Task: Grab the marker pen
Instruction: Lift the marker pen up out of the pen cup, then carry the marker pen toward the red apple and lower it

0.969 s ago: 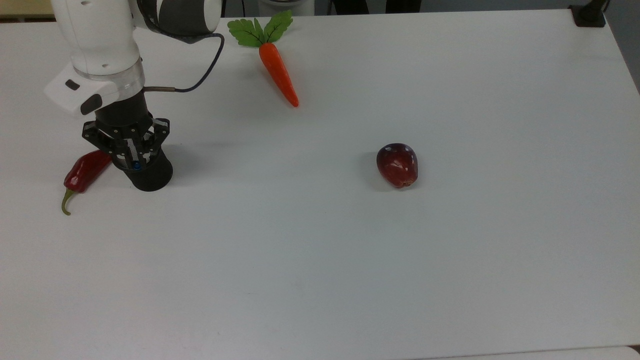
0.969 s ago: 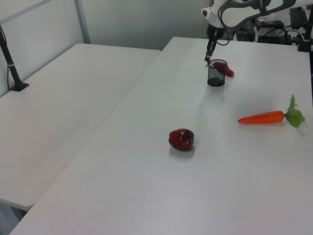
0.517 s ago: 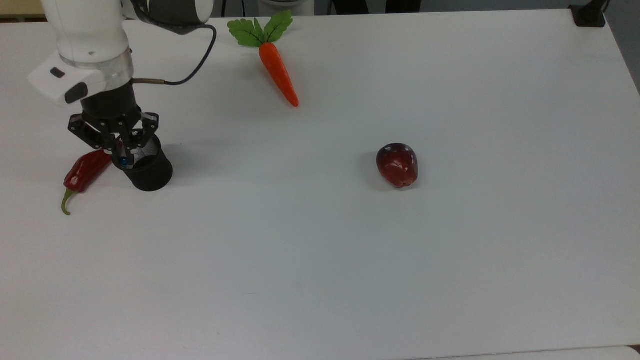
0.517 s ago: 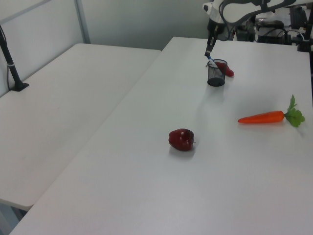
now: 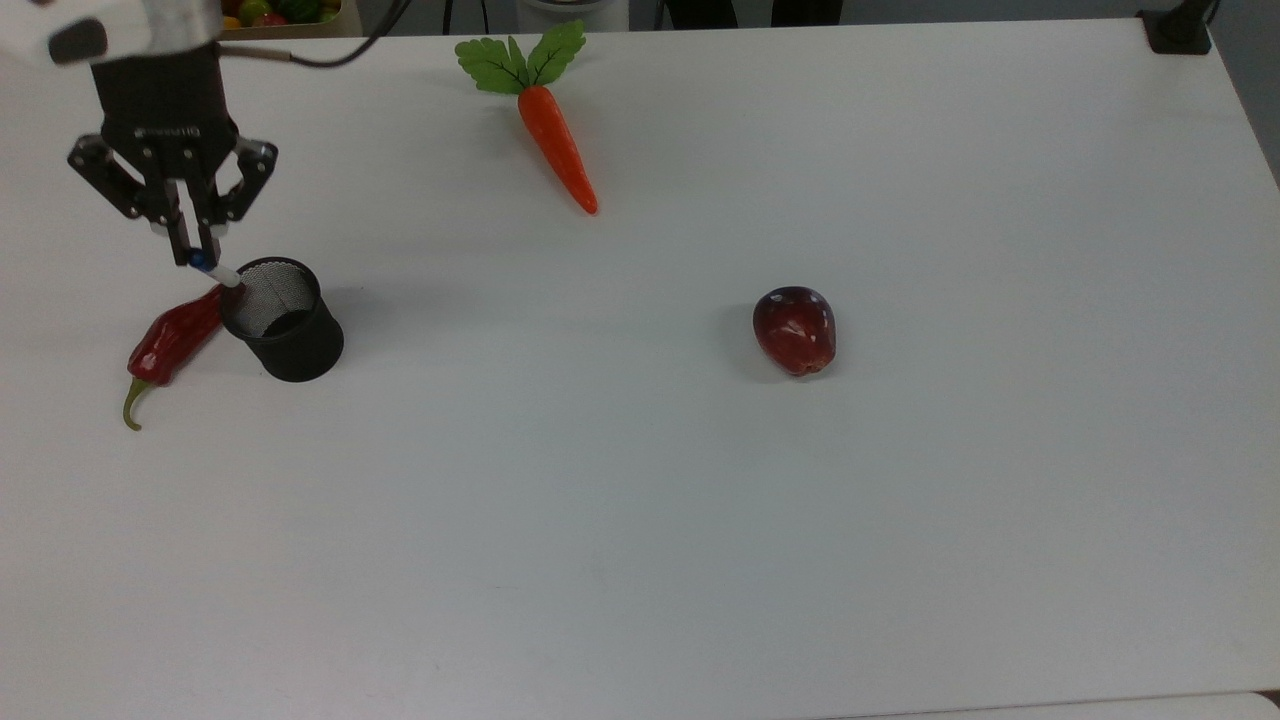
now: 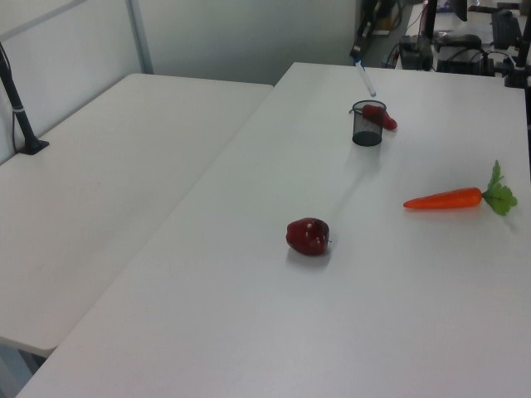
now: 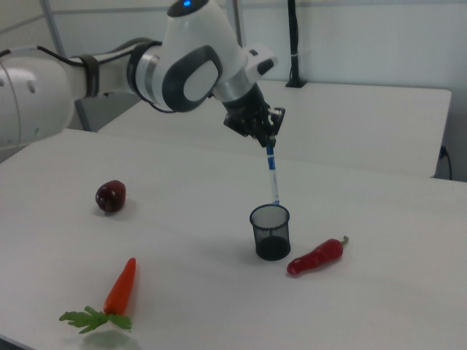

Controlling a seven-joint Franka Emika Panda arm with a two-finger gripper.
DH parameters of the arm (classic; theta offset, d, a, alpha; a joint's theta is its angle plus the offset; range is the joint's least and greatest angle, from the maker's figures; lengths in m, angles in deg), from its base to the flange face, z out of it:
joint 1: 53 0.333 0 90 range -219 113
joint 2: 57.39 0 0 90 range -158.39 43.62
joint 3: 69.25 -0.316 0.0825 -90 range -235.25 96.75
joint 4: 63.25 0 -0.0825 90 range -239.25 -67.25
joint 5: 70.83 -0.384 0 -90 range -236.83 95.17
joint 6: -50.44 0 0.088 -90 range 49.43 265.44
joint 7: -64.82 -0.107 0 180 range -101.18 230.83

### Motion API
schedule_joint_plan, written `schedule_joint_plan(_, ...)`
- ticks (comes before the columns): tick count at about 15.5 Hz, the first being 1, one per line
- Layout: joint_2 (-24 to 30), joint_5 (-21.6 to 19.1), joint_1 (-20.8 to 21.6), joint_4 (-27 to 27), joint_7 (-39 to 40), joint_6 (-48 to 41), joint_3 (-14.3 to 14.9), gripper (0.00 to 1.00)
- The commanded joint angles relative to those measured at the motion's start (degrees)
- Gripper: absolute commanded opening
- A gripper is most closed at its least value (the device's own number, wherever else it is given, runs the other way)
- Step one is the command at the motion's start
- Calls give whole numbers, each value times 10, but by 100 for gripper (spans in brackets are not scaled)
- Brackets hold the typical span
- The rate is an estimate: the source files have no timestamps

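The marker pen (image 7: 273, 175), a slim white barrel with blue top and blue mid-band, hangs nearly upright. My gripper (image 7: 267, 140) is shut on its upper end. The pen's lower tip sits just at the rim of a black mesh cup (image 7: 270, 232). In the top view the gripper (image 5: 192, 252) stands up and to the left of the cup (image 5: 283, 320), and the marker pen (image 5: 218, 272) slants down toward the cup's rim. In the left view the marker pen (image 6: 365, 80) hangs above the cup (image 6: 367, 124).
A red chili (image 5: 170, 340) lies touching the cup on the top view's left. A carrot (image 5: 558, 150) with green leaves lies near the far edge. A dark red apple (image 5: 795, 330) sits mid-table. The white table (image 5: 640, 550) is wide and open toward the front.
My gripper has risen out of the cup with the marker pen and shifted toward the top view's upper left. The pen's barrel, earlier inside the cup, now shows above it.
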Motion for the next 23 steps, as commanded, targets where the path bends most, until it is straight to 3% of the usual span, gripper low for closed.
schedule_joint_plan(1, 43, -19, 1, -12, 1, -22, -3, 4)
schedule_joint_plan(7, 50, -19, 14, -13, -89, -35, -13, 4)
schedule_joint_plan(13, 48, -18, 72, -20, -234, -89, -24, 4)
schedule_joint_plan(18, 37, -17, 127, -50, -264, -128, -23, 4)
schedule_joint_plan(23, -13, -15, 164, -51, -264, -157, -23, 4)
